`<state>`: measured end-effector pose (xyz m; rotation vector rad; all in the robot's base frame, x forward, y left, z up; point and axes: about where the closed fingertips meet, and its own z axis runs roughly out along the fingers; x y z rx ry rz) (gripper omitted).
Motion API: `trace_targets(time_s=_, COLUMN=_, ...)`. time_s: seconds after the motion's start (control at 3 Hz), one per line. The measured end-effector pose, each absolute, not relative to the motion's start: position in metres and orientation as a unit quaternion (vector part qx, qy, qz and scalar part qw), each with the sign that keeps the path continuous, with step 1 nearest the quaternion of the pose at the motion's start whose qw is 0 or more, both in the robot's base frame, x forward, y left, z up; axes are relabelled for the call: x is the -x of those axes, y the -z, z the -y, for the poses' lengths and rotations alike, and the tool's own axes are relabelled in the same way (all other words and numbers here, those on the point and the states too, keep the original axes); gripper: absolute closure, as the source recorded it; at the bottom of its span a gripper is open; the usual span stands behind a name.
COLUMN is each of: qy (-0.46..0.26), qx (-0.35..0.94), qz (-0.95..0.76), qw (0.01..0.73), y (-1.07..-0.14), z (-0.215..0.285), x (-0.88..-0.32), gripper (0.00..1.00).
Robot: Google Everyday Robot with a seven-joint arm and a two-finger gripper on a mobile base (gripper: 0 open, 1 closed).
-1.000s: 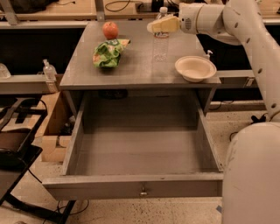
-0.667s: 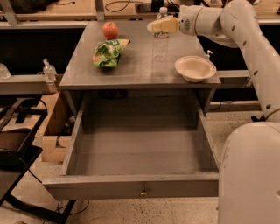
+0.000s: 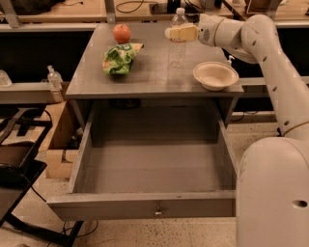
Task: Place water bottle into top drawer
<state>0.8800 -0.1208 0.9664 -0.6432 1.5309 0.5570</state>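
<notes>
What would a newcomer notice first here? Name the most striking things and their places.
The top drawer stands wide open and empty at the front. Above it, the white arm reaches in from the right, with its claw at the neck of the upright water bottle on the desk.

Speckled floor (image 3: 145, 235) below, grey table (image 3: 145, 79) dead centre, wooden workbench (image 3: 63, 14) running behind, low grey shelf (image 3: 24, 91) left, warm dim light.
</notes>
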Motion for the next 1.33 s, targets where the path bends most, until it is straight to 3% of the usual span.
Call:
trace_targets(time_s=0.33, qy=-0.265, qx=0.275, qz=-0.662, qw=0.644, y=-0.959, z=0.113, x=-0.888, gripper=0.0)
trace_targets(time_s=0.67, qy=-0.273, qx=0.272, qz=-0.658, qw=0.647, y=-0.954, z=0.107, x=-0.893, gripper=0.17)
trace_targets(time_s=1.33, qy=-0.277, qx=0.274, qz=-0.657, qw=0.645, y=-0.953, z=0.1, x=-0.894, gripper=0.63)
